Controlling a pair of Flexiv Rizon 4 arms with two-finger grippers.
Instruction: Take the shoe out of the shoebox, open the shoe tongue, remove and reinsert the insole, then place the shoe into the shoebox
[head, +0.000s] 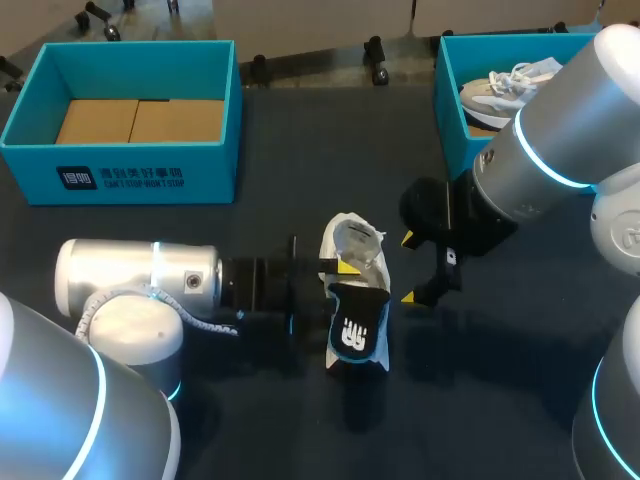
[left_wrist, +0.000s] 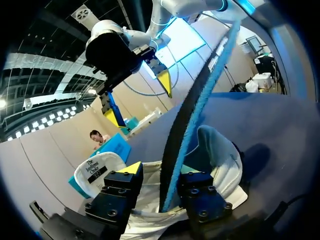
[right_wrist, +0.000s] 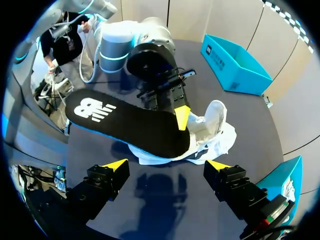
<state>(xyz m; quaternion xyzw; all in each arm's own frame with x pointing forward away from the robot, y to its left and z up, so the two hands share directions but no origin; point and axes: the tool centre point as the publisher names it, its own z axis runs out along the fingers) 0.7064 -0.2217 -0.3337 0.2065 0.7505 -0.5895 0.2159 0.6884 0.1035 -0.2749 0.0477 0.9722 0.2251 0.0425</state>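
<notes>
Left tool (left_wrist: 165, 175) opening around insole (head: 358, 325), on edge over shoe (head: 352, 255) at mid-table (head: 260, 420). Right tool (head: 410, 268) apart, beside shoe, not touching. Risks: unpinned shoe drags or tips; thin insole slips, buckles.

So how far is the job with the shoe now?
Done: the shoe is out, lying on the table. In hand: the insole stands half out of it at the left tool. Left: push it all the way in, put the shoe back. The right tool hovers open beside.
</notes>
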